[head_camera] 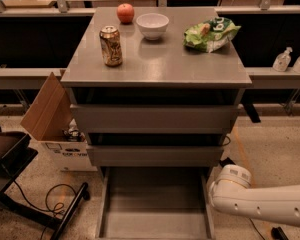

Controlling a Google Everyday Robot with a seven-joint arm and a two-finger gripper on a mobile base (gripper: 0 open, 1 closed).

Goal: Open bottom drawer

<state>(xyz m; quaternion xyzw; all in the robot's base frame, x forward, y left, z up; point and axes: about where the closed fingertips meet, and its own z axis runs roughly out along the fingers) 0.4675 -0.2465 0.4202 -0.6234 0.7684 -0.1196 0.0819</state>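
The grey cabinet (155, 66) has three drawers. The bottom drawer (155, 204) is pulled far out toward me, and its shallow grey tray interior shows empty. The two drawer fronts above it, upper (154, 119) and middle (155, 155), stand slightly out. My white arm (255, 199) reaches in from the lower right. Its rounded joint (231, 178) sits just right of the open drawer's right side. My gripper is not visible; only the arm link and joint show.
On the cabinet top stand a soda can (111, 45), a red apple (125, 12), a white bowl (152, 25) and a green chip bag (210, 33). An open cardboard box (52, 119) sits on the floor at left, with a black stand and cables (60, 204) nearby.
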